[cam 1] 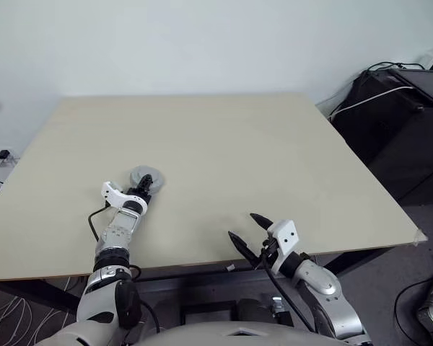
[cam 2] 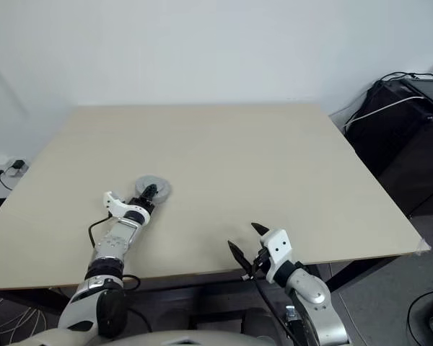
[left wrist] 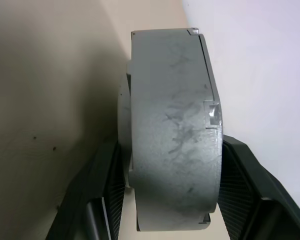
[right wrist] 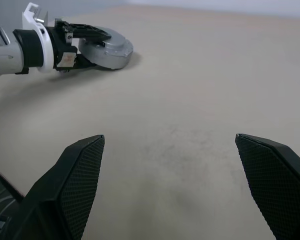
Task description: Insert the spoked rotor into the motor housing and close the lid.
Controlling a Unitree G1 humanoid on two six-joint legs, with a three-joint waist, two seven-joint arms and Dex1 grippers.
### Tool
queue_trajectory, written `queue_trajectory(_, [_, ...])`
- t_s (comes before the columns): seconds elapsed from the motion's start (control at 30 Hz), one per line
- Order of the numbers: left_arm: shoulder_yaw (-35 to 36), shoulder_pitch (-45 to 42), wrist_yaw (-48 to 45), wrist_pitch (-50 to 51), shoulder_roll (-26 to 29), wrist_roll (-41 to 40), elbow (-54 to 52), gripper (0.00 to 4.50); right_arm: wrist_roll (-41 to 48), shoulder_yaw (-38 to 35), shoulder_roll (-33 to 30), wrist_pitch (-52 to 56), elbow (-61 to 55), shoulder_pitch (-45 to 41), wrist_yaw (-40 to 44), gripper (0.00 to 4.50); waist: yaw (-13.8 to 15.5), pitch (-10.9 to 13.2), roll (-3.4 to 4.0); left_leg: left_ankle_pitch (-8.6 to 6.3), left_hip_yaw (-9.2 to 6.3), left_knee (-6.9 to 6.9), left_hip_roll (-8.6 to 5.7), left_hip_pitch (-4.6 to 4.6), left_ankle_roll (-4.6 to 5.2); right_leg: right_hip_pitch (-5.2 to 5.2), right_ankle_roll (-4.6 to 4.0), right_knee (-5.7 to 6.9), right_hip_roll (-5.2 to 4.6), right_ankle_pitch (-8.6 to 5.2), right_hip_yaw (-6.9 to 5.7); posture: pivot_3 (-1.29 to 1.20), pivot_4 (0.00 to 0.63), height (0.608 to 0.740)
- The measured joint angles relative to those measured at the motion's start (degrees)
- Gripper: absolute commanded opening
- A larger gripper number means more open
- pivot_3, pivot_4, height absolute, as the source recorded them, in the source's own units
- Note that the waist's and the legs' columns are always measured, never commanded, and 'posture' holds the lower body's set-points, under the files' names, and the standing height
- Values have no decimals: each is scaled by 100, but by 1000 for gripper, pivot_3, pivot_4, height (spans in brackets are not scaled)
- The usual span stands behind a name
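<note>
The motor housing with its lid (cam 1: 156,175) closed, a dull grey round case, rests on the pale table (cam 1: 224,144) at its front left. My left gripper (cam 1: 146,184) reaches forward and is opening around the housing, one black finger over its top face and the other under it. In the left wrist view the housing (left wrist: 170,125) stands edge-on between the two ribbed pads (left wrist: 237,180). My right gripper (cam 1: 243,225) hovers open at the table's front edge, well to the right of the housing, with nothing between its fingers. The spoked rotor is hidden from me.
A black cabinet with cables (cam 1: 404,115) stands beyond the table's right edge. A power socket sits on the wall at the far left. Bare tabletop spreads between the two grippers and towards the wall.
</note>
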Motion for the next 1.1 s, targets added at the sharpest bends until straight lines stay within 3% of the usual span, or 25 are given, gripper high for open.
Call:
queue_trajectory(0.1, [19,-23,-11,15,-6,34,-19,4395,-14,15,31,43,-15,-13,-7,4500,-2,-4,4,0,3,-2,0,25,0,20,1,0,0,0,3,0,0,740])
queue_trajectory(0.13, [19,-20,-15,27,-7,40,-46,4456,-16,23,47,83,-23,-20,-10,4500,-3,-4,5,-1,4,-6,2,48,-1,32,9,0,0,-8,3,0,0,740])
queue_trajectory(0.53, [-162,1274,286,799,-250,137,-2059,4456,-68,51,92,468,-319,-80,-158,4500,-90,-10,3,-5,17,-19,11,70,-5,46,10,0,0,-14,17,0,0,740])
queue_trajectory(0.7, [-594,2063,334,1135,-166,320,-3057,4456,-85,88,112,639,-470,-108,-172,4500,-105,-21,13,-6,21,-23,13,73,-6,18,9,0,0,-15,25,0,0,740])
queue_trajectory(0.97, [-1835,3162,-637,1005,935,1471,-3990,4456,-80,219,134,1246,-974,-174,-281,4500,-145,-35,36,-26,20,-25,21,81,-39,8,9,2,-5,-16,25,0,0,740])
queue_trajectory(1.1, [-2441,3626,-1127,374,1388,2268,-4241,4456,-72,236,135,1513,-1200,-196,-341,4500,-137,-33,41,-27,24,-34,18,77,-38,-2,8,0,-20,-17,25,0,0,740])
